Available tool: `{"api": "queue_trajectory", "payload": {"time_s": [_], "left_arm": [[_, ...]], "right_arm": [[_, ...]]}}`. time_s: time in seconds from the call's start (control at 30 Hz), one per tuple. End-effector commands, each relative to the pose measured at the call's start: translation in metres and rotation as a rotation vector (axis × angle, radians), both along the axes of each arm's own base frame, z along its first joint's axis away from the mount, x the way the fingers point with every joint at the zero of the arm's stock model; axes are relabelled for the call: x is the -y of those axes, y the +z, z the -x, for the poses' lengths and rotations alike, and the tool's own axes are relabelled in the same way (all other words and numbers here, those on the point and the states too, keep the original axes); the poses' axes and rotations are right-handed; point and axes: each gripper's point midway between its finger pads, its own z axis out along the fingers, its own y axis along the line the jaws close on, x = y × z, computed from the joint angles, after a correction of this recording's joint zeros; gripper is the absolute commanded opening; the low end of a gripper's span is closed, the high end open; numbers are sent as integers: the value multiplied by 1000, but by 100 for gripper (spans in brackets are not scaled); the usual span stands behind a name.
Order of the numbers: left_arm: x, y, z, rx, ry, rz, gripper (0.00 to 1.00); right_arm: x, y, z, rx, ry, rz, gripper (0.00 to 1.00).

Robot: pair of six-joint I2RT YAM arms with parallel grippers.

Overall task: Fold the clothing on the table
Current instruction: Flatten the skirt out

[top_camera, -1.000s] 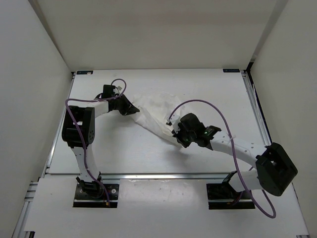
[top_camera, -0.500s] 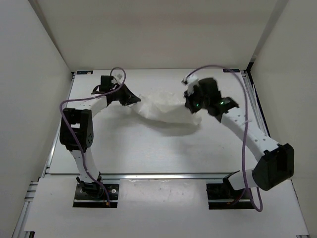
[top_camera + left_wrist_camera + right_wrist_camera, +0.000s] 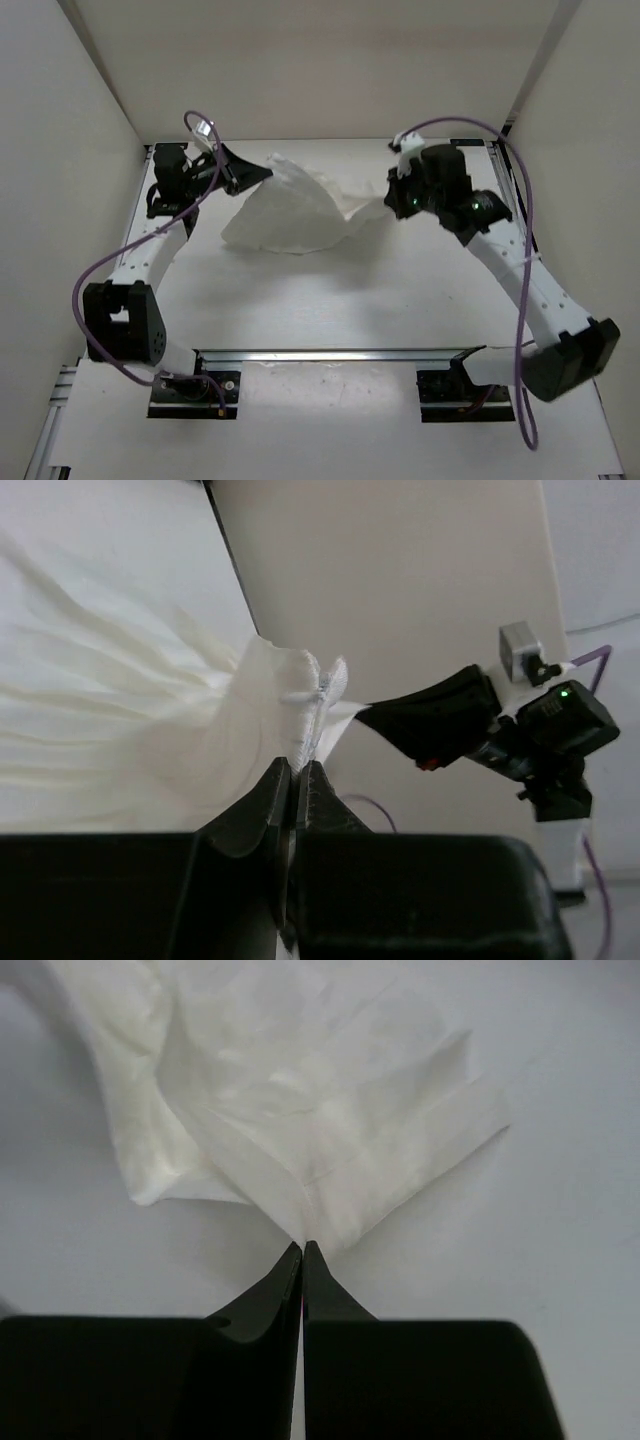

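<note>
Surface check: the clothing is thin white cloth, matt, finely creased and pleated all over, with a rougher stitched edge showing in the left wrist view. The table has a smooth, matt white top, and its front rail is bare silvery metal with a dull sheen. The left gripper and right gripper have fingers that look like smooth, matt black plastic; the arm links are hard white shell with a faint gloss, and the cable wears a smooth purple sheath.
</note>
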Motion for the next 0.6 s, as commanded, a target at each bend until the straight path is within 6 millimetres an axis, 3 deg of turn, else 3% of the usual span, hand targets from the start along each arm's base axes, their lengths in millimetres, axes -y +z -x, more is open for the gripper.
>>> {"api": "queue_trajectory", "payload": {"time_s": [0.0, 0.07, 0.1, 0.13, 0.17, 0.23, 0.27, 0.33, 0.37, 0.4, 0.43, 0.57], "left_arm": [[11, 24, 73, 41, -181, 92, 0], [20, 53, 113, 176, -292, 150, 0], [23, 61, 123, 152, -322, 188, 0], [24, 76, 133, 222, -338, 195, 0], [24, 85, 136, 251, -342, 189, 0], [24, 82, 132, 254, -336, 169, 0], [22, 75, 125, 204, -321, 167, 0], [14, 53, 103, 151, -250, 144, 0], [12, 33, 93, 74, -224, 140, 0], [8, 12, 78, 3, -183, 125, 0], [4, -5, 68, -40, -141, 98, 0], [-4, -72, 20, -195, -37, 16, 0]], "right_arm": [[-31, 24, 98, -1, 168, -104, 0], [-27, 45, 120, 75, 136, -114, 0], [-29, 61, 136, 113, 163, -139, 0], [-22, 74, 140, 150, 128, -163, 0], [-19, 81, 141, 178, 119, -171, 0], [0, 82, 127, 193, 50, -178, 0], [0, 74, 123, 165, 55, -185, 0], [29, 57, 91, 106, -35, -212, 0], [25, 45, 86, 59, 1, -257, 0], [38, 21, 67, -7, -39, -298, 0], [60, 12, 52, -20, -108, -323, 0], [77, -34, -6, -74, -166, -309, 0]]}}
